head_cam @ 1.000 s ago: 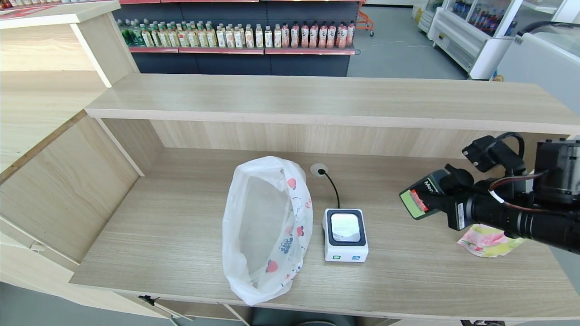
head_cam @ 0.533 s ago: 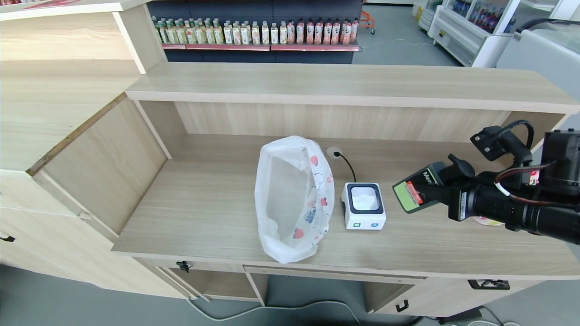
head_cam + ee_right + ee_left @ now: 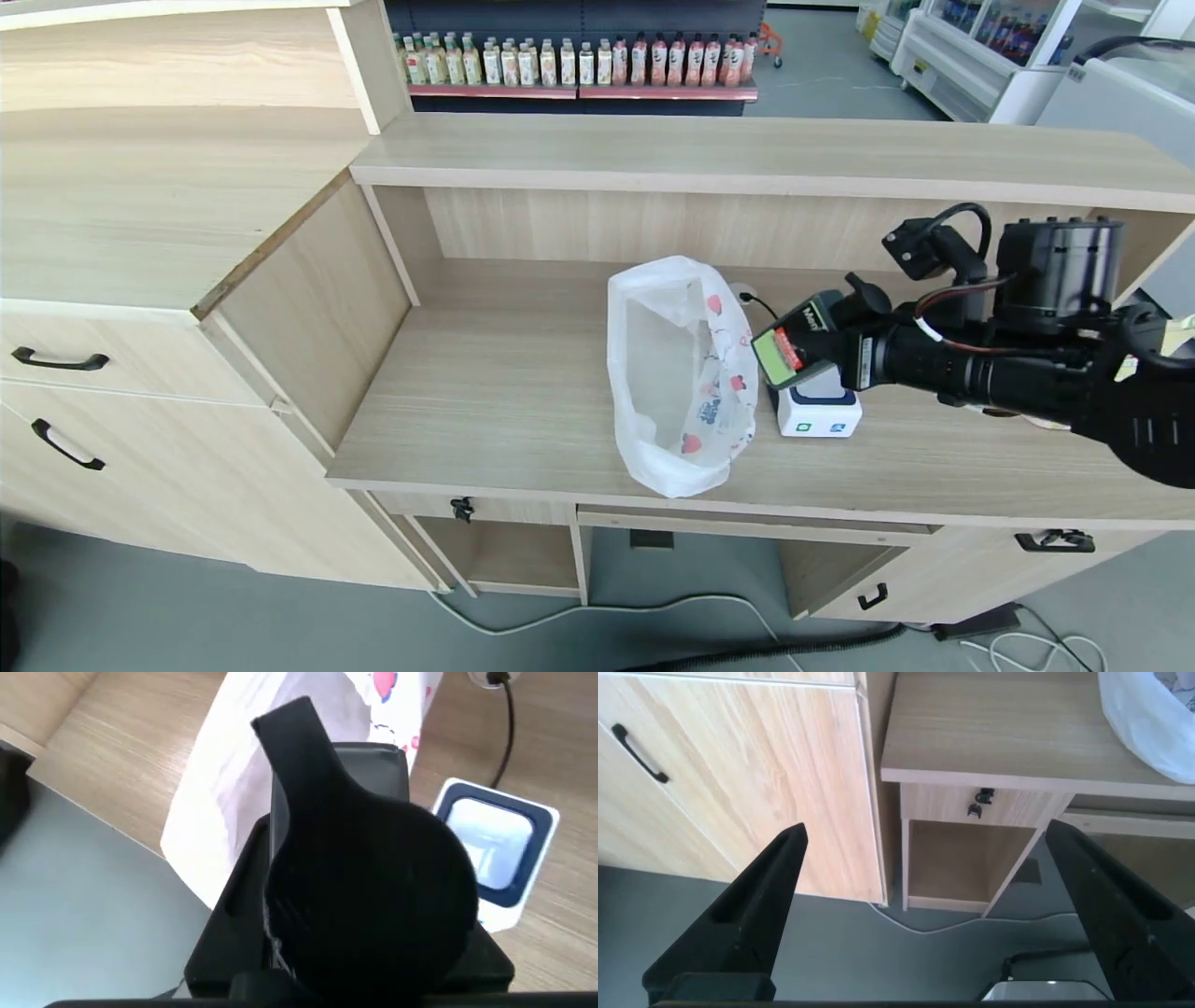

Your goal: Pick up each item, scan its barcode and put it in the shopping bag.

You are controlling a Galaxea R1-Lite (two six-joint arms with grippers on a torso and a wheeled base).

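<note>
The right gripper [image 3: 313,765] clamps a dark box [image 3: 378,770], one black finger across its top. Beneath, on the wooden counter [image 3: 121,747], the scanner [image 3: 495,849] sits at the white shopping bag's [image 3: 234,784] 3 o'clock, counting 12 as away from the robot. Its black cable [image 3: 510,728] runs toward 12.

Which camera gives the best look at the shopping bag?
The head view: the whole bag stands open on the counter beside the scanner. The right wrist view catches one side of it, the left wrist view just a corner.
</note>
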